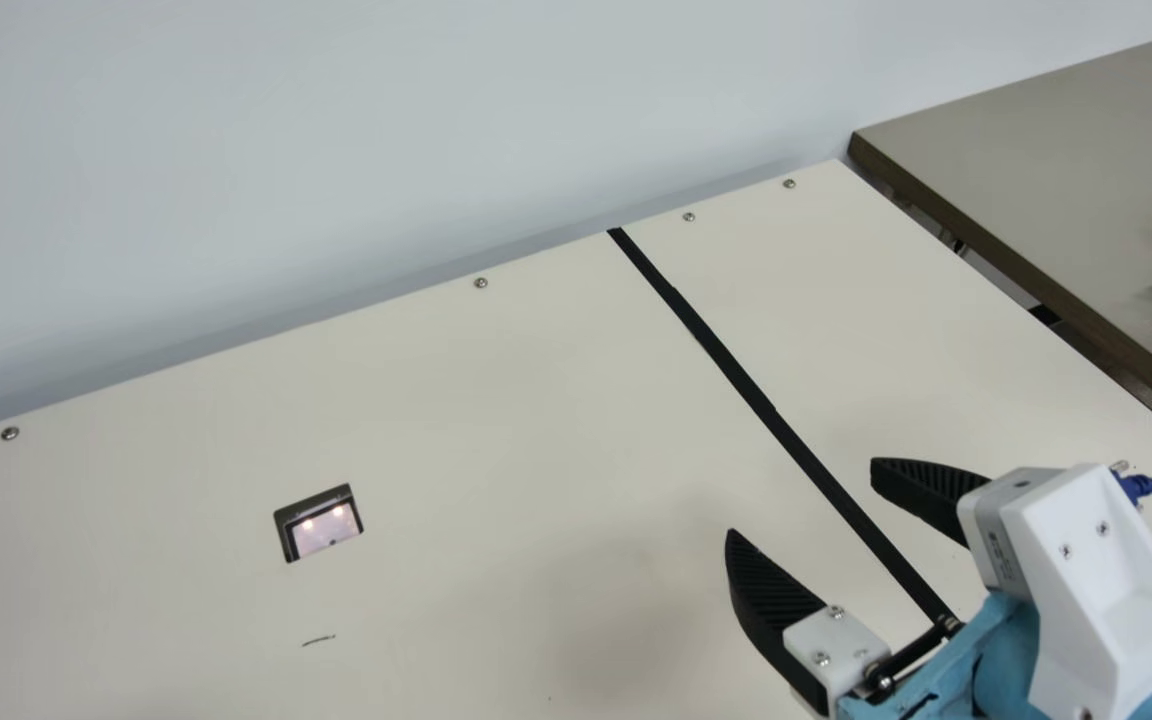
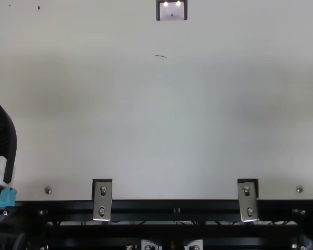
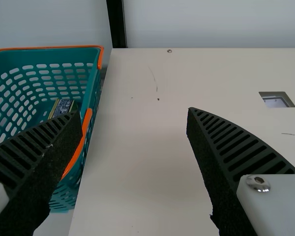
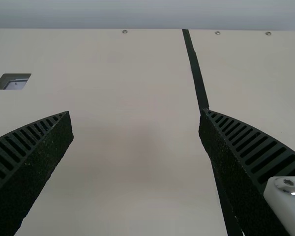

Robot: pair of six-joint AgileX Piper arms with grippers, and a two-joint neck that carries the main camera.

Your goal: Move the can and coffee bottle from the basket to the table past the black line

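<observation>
Pickup stage here, and the left gripper (image 3: pixel 134 111) is wide open, nothing between its fingers! With twelve straight ahead of the robot, the basket (image 3: pixel 54 55) sits close by at about ten o'clock, one finger overlapping its rim in the left wrist view. Inside, roughly ten again, lies a printed item (image 3: pixel 64 106), partly hidden: can or coffee bottle, can't tell which. Next call, I reckon: swing over, drop in, close on it. Out across the table (image 1: pixel 436 450), the right gripper (image 1: pixel 802 497) gapes empty too, the black line (image 1: pixel 736 375) running off toward eleven o'clock in the main view.
</observation>
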